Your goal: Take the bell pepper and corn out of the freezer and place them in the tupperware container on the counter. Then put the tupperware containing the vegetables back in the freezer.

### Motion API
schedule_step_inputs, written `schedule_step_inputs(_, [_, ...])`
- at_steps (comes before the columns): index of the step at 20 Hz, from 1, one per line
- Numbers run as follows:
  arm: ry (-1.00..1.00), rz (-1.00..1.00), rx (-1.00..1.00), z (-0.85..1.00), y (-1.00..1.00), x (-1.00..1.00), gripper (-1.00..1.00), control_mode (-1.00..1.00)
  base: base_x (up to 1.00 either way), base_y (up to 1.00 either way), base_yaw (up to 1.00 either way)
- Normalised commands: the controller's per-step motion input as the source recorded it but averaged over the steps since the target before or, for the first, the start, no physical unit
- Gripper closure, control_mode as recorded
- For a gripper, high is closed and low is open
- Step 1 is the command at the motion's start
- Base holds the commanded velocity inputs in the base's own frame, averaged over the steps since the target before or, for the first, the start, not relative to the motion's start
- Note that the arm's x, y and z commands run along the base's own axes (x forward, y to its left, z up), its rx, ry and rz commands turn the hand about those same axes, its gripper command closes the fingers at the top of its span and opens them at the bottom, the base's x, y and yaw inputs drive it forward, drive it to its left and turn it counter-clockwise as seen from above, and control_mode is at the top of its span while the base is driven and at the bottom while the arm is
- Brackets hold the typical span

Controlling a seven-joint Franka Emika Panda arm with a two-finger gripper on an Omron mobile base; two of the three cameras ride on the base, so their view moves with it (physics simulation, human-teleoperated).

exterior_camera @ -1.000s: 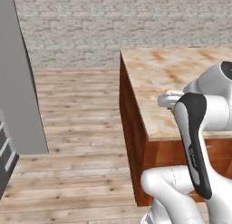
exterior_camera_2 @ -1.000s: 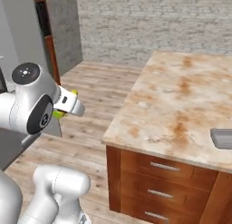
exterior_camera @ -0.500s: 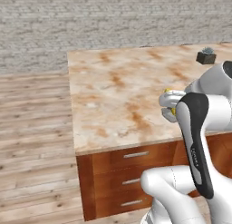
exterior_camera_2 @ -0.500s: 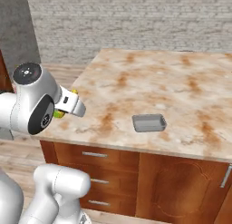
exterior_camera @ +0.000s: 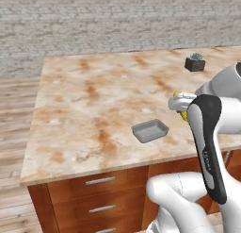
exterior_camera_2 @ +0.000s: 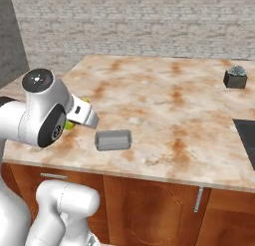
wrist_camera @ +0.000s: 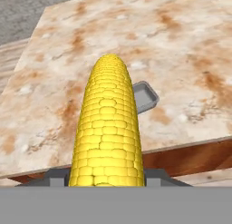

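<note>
End effector [wrist_camera: 107, 184] gripping corn [wrist_camera: 108, 132] over counter [wrist_camera: 190, 51]

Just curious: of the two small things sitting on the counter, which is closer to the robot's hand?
The shallow grey tray, empty near the front edge; the dark plant pot stands far back.

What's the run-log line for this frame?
gripper: shut on corn | tupperware container: empty, on counter | corn: not yet placed

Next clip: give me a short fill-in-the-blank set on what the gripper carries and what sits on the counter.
1. The gripper is shut on the ____.
2. The tupperware container holds ____.
3. The plant pot stands on the ____, far from the container.

Missing words: corn; nothing; counter
</note>
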Motion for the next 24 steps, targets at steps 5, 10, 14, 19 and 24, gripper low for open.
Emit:
schedule_step_inputs(5, [-0.04, 0.24, 0.02, -0.07, -0.46, 0.68, 1.00, -1.00, 0.00, 0.00, 0.00])
schedule_step_inputs(10, [-0.01, 0.53, -0.05, -0.47, -0.14, 0.75, 1.00, -1.00, 0.00, 0.00, 0.00])
schedule_step_inputs(14, [-0.07, 0.54, -0.09, -0.56, -0.12, 0.65, 1.00, -1.00, 0.00, 0.00, 0.00])
schedule_step_inputs(19, [-0.12, 0.54, -0.05, -0.31, -0.14, 0.61, 1.00, -1.00, 0.00, 0.00, 0.00])
schedule_step_inputs(24, [-0.10, 0.39, -0.15, -0.33, -0.02, 0.43, 1.00, -1.00, 0.00, 0.00, 0.00])
